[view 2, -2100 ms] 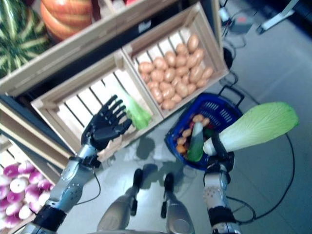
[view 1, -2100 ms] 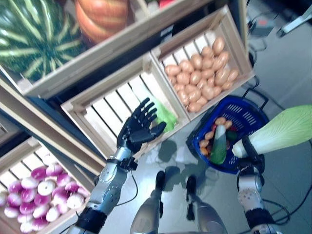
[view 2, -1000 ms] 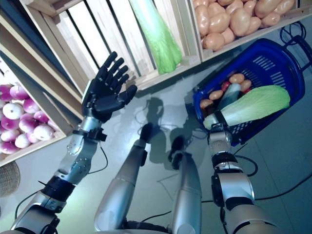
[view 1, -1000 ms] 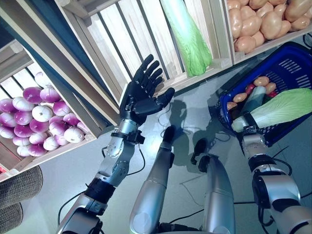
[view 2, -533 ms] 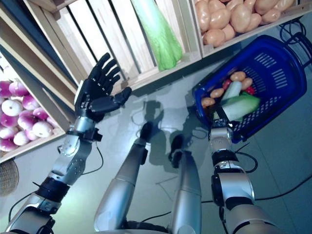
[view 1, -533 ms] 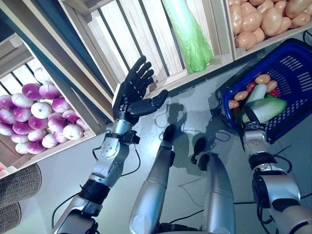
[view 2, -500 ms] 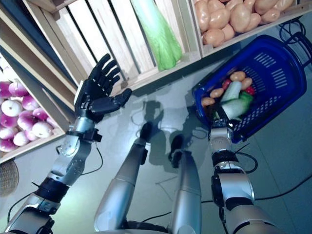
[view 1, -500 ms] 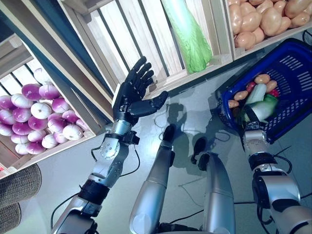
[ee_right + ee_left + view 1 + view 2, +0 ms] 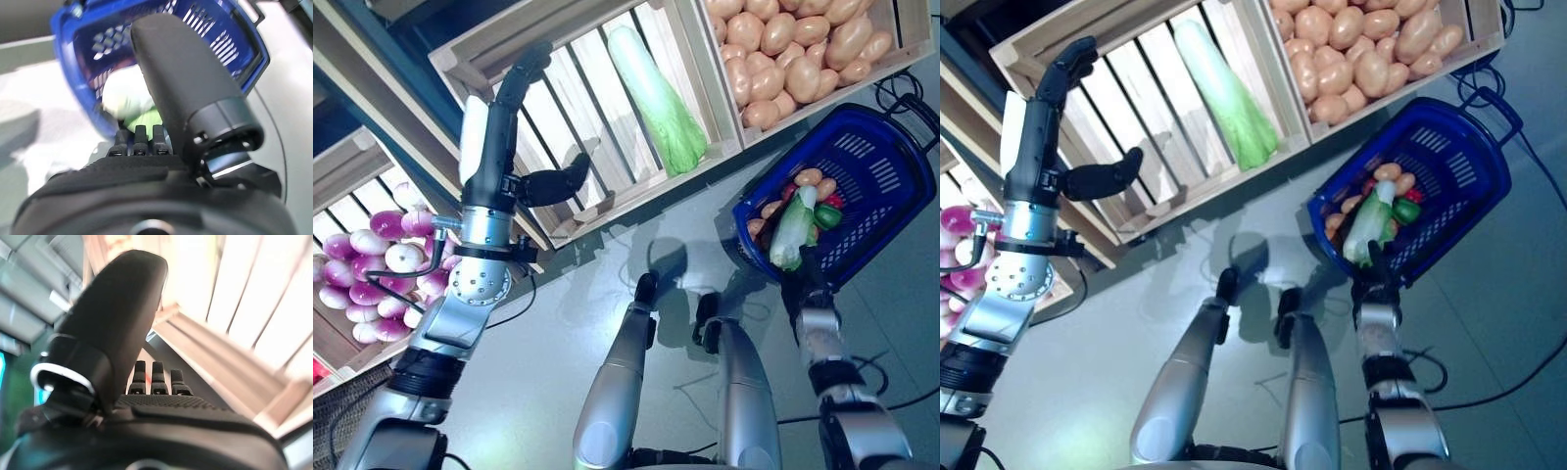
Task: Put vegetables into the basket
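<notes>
Released now, the cabbage that the right hand [image 9: 1374, 277] was lowering half a second ago lies inside the blue basket [image 9: 886, 171], and the left hand [image 9: 504, 132] has moved sideways in front of the slatted crate.

Biggest first: the wooden slatted crate [image 9: 475, 61] at 11 o'clock holds one long napa cabbage [image 9: 656, 98] lying on its slats. At 1 o'clock sits the potato crate [image 9: 909, 44], piled with potatoes [image 9: 788, 44]. At 9 o'clock, a bin of purple onions [image 9: 362, 294].

The basket stands on the floor at 3 o'clock; the dropped cabbage [image 9: 790, 233] rests in it, beside potatoes and a green pepper [image 9: 826, 217].

Left hand's fingers are straight, thumb stuck out, holding nothing. Right hand sits just below the basket rim, fingers straight and relaxed, empty.
</notes>
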Tool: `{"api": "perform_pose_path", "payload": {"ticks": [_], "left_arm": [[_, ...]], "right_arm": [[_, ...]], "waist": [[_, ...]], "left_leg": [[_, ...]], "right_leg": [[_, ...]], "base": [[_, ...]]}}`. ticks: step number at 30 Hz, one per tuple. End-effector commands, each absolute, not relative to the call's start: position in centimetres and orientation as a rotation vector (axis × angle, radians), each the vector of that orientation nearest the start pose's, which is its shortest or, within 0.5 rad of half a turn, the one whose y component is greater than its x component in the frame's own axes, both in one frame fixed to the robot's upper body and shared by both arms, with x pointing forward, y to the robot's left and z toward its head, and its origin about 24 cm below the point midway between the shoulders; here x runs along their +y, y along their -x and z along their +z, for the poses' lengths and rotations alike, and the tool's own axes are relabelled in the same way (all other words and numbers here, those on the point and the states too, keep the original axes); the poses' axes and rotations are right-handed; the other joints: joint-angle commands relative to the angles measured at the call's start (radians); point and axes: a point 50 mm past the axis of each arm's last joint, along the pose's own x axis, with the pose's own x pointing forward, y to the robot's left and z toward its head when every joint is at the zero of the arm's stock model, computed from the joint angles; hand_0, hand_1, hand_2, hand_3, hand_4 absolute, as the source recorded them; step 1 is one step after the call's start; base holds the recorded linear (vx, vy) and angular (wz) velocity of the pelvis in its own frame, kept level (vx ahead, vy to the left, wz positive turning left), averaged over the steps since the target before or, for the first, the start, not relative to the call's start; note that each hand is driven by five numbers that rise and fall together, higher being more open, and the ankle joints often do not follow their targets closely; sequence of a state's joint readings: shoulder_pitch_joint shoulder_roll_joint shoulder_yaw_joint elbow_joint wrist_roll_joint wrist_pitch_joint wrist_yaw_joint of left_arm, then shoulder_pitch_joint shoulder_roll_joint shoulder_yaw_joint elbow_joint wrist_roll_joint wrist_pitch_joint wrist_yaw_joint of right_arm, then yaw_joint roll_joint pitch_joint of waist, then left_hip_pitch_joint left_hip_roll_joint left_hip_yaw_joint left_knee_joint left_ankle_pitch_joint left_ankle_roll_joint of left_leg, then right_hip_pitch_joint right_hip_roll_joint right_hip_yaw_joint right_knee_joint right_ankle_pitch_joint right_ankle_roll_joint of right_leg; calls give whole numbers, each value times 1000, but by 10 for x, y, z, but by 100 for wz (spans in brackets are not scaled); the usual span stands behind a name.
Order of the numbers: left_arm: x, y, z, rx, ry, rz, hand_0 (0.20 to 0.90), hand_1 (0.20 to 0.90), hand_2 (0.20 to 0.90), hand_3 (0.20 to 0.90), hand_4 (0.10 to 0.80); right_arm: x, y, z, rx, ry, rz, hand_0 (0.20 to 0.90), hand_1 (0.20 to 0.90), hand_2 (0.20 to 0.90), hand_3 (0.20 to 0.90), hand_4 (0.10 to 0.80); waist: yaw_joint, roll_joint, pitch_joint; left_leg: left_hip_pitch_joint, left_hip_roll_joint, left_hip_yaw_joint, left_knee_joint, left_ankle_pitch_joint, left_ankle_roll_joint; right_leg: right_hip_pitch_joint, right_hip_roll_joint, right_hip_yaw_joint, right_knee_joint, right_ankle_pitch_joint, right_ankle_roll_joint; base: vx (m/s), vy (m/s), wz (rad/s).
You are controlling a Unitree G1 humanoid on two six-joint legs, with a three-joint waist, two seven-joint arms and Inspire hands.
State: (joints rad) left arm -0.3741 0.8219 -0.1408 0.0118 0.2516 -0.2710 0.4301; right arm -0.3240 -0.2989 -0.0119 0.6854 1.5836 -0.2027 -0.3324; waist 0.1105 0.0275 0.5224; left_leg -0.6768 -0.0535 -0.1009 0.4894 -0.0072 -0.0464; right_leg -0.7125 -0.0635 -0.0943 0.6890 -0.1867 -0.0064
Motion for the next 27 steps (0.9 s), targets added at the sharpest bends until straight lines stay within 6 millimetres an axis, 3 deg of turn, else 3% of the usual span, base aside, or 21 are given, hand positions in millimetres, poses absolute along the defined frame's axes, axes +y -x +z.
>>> {"api": "perform_pose_path", "payload": {"ticks": [1, 3, 5, 7, 10, 15, 27], "left_arm": [[231, -272, 255, -1039, -1121, 368, 900, 900, 900, 900, 800], [238, -271, 261, -1058, -1330, 427, 900, 900, 900, 900, 800], [244, -274, 264, -1036, -1423, 452, 900, 900, 900, 900, 800], [250, -278, 271, -1017, -1658, 465, 900, 900, 900, 900, 800], [251, -287, 271, -929, -1867, 372, 900, 900, 900, 900, 800], [250, -297, 261, -859, -1948, 266, 900, 900, 900, 900, 800], [262, -313, 242, -769, -1978, 264, 900, 900, 900, 900, 800]], "right_arm": [[-258, -274, -14, 174, -1112, -593, 900, 900, 900, 900, 800], [-257, -256, -30, 236, -1066, -554, 900, 900, 900, 900, 800], [-257, -251, -34, 258, -1052, -537, 900, 900, 900, 900, 800], [-254, -237, -47, 324, -1023, -503, 900, 900, 900, 900, 800], [-254, -225, -52, 342, -1051, -468, 900, 900, 900, 900, 800], [-255, -225, -44, 297, -1045, -412, 900, 900, 900, 900, 800], [-249, -235, -29, 283, -1056, -334, 900, 900, 900, 900, 800]], "waist": [[-45, 12, -2], [-63, 9, -2], [-73, 8, -2], [-89, 2, -2], [-113, -5, -2], [-138, -10, -2], [-158, -22, -2]], "left_leg": [[0, -7, 62, 11, 44, 17], [10, 0, 72, -3, 51, 14], [14, 3, 76, -7, 52, 12], [22, 10, 90, -16, 56, 10], [28, 14, 100, -23, 57, 13], [9, 32, 113, -17, 60, 17], [-39, 63, 139, 31, 51, 31]], "right_leg": [[152, 33, -19, -167, 118, -14], [165, 32, -19, -182, 121, -14], [168, 31, -18, -188, 123, -13], [175, 26, -21, -200, 127, -10], [181, 19, -26, -213, 131, -9], [159, 19, -21, -211, 139, -11], [118, 18, -11, -185, 140, -18]], "base": [[25, 49, -6], [23, 29, -16], [17, 13, -20], [35, 21, -9], [26, -4, -3], [-2, -5, -3], [16, 30, -7]]}}
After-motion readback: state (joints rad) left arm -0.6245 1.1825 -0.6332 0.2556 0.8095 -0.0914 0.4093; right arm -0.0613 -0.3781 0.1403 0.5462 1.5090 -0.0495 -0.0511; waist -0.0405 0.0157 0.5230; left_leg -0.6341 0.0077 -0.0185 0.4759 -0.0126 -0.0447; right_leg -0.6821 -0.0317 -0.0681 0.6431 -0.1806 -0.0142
